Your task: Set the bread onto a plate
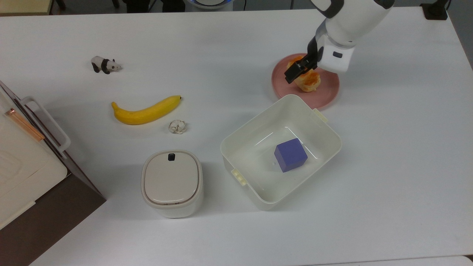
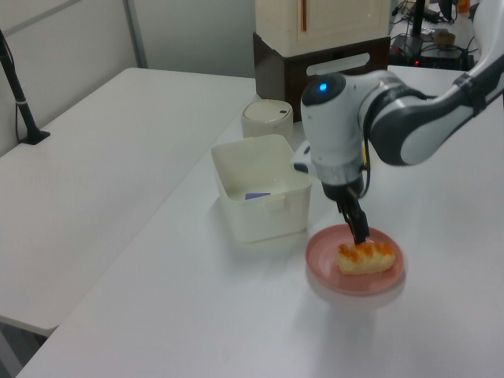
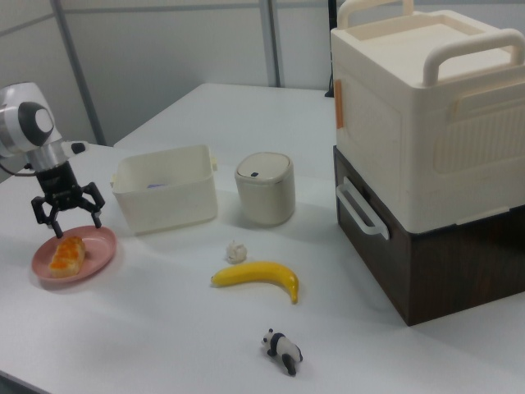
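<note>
Golden-orange glazed braided bun lies inside round pink rimmed plate, clear of rim. Black two-finger gripper hovers above bun, fingers spread, empty. Recommended: retract straight up; avoid nudging bun or adjacent white plastic tub.

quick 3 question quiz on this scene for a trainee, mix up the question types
1. True or false: the bread lies on the pink plate.
2. The tool is: A) shut on the bread, B) open above the bread, C) inside the white tub.
3. What sits inside the white tub?

Key
1. True. The left view shows the bread lying on the plate, free of the tool.
2. B. In the right view its fingers are spread apart over the plate.
3. A purple cube.
</note>
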